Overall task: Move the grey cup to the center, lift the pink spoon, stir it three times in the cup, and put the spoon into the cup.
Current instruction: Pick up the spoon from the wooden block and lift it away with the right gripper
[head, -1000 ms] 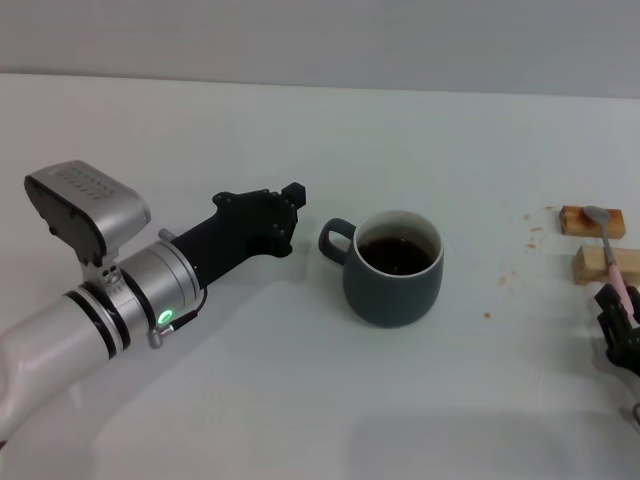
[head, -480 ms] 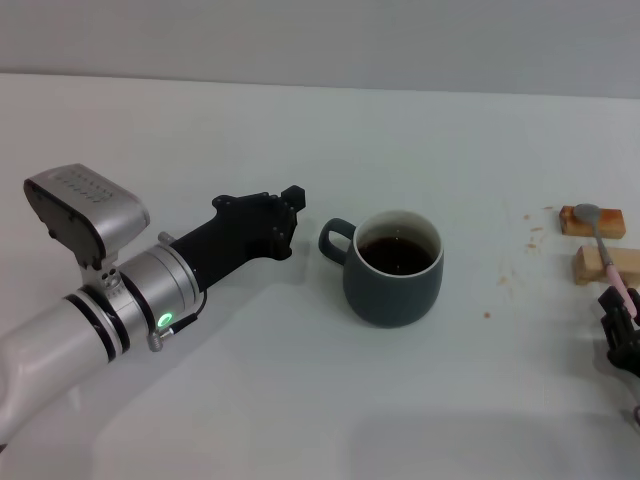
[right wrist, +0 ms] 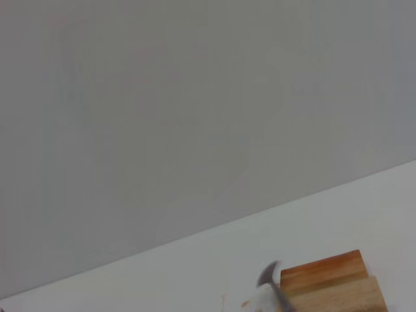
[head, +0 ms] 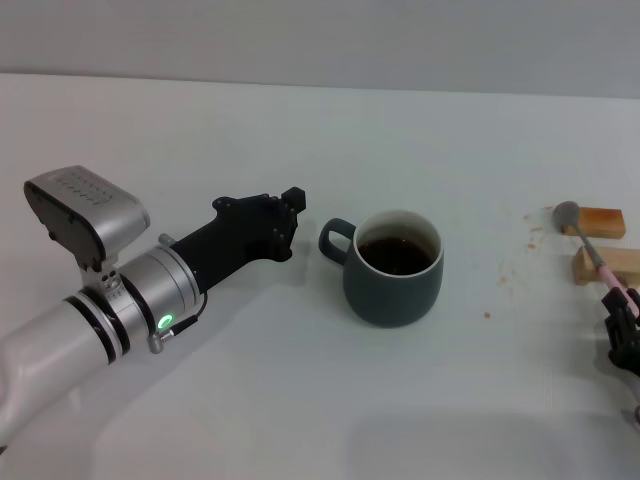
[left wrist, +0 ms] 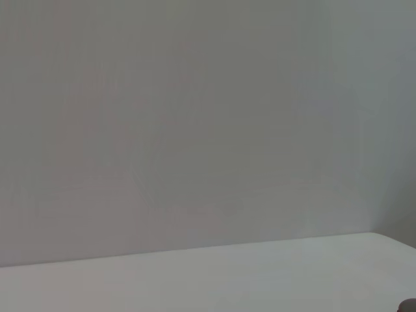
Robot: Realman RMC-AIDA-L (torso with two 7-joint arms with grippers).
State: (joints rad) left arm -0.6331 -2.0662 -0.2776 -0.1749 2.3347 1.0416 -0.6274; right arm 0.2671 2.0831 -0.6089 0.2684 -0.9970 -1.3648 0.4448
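The grey cup (head: 392, 268) stands upright in the middle of the white table, with dark liquid inside and its handle toward my left gripper. My left gripper (head: 287, 222) is nearly shut and empty, a short way from the handle and not touching it. My right gripper (head: 622, 318) is at the table's right edge, shut on the handle end of the pink spoon (head: 597, 256). The spoon slants away from it, with its metal bowl (head: 566, 212) raised just left of the far wooden block. The spoon bowl also shows in the right wrist view (right wrist: 269, 274).
Two small wooden blocks lie at the right, a far one (head: 602, 222) and a near one (head: 612, 264), also seen in the right wrist view (right wrist: 328, 281). Small brown crumbs (head: 533, 235) are scattered left of them. My left arm (head: 90, 320) crosses the table's front left.
The spoon's bowl has come off the far block and swung left and up. My right gripper has stayed in place and closed further. My left gripper has barely moved.
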